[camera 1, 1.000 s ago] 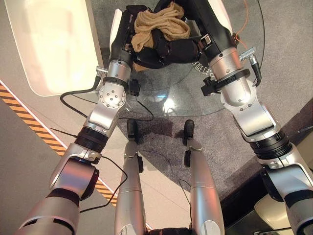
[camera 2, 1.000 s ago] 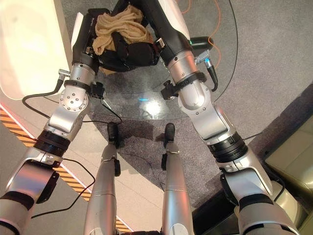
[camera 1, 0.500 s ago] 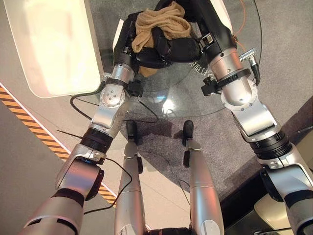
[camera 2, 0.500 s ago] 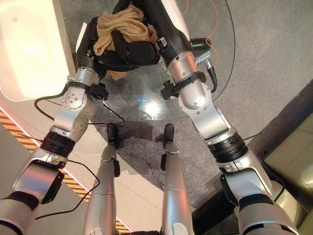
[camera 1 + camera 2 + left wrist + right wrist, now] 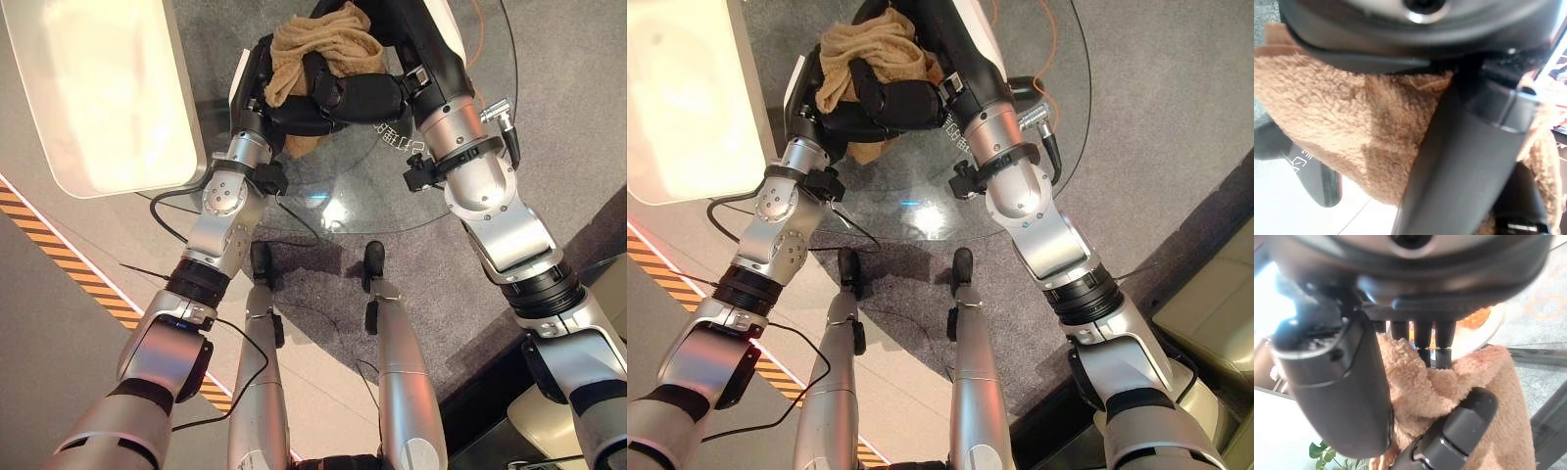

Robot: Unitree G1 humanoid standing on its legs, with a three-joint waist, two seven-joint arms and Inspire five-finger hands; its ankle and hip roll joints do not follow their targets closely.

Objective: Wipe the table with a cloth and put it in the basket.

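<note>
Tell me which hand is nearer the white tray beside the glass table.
Left. The left hand, under the tan cloth, is on the side next to the white tray. The right hand grips the cloth farther from it.

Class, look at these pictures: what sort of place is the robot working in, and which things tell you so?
Probably an indoor showroom or test space, not a home. A round glass table stands on grey carpet, striped hazard tape runs across the floor, and a white rounded tray stands beside it. The right hand holds a tan cloth.
</note>
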